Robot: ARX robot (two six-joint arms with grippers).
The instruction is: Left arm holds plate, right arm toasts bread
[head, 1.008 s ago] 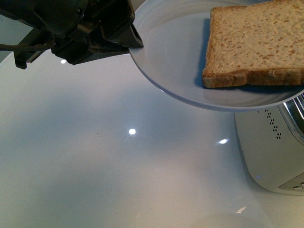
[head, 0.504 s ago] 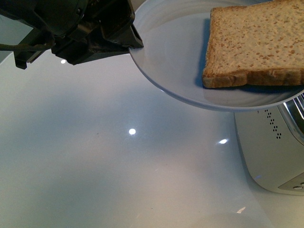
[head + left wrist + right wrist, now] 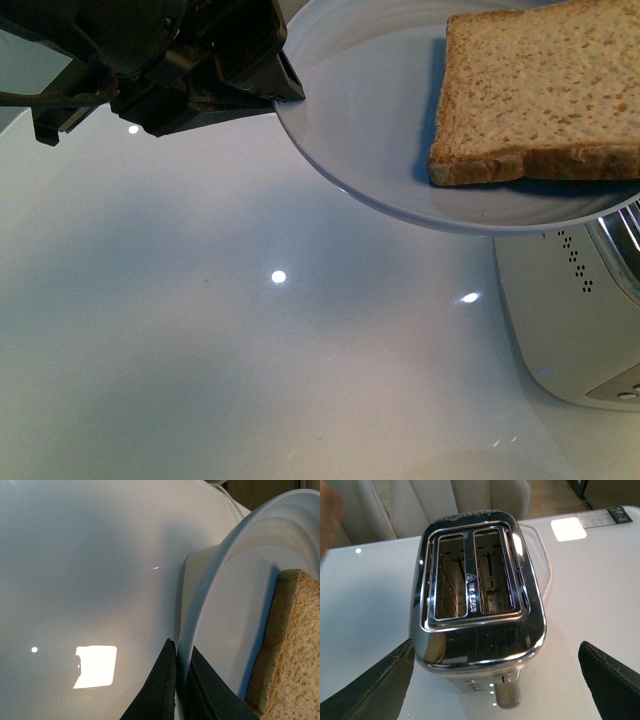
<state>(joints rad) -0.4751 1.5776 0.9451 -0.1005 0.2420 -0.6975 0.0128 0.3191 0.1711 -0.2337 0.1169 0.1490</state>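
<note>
In the front view we count one left gripper (image 3: 285, 95) at ten o'clock. Its jaws are pressed together on the rim of the one plate (image 3: 360, 120), which it pinches at the plate's nine o'clock edge. The plate hangs clear of the table (image 3: 250, 350) and fills the frame from twelve to three o'clock. One slice of bread (image 3: 540, 90) lies flat on it at two o'clock, cut off by the frame edge. One toaster (image 3: 570, 320) stands on the table at four o'clock, partly under the plate's rim. Three small light spots glint on the glossy table.

In the left wrist view we see the left gripper (image 3: 181, 680) with two dark fingers (image 3: 160, 690), one on each face of the plate (image 3: 225, 620), both touching its rim. The one slice of bread (image 3: 290, 655) rests on the plate's inner face, its crust just beside the inner finger. One bright square reflection shows on the table (image 3: 75, 555).

In the right wrist view the right gripper (image 3: 496, 647) has its two fingers (image 3: 375, 685) spread wide, one to either side of the one toaster (image 3: 475, 625), touching nothing. The toaster shows two slots (image 3: 449, 577) side by side and one lever (image 3: 509, 695) on its near end. One pale cord (image 3: 542, 555) curves beside it.
</note>
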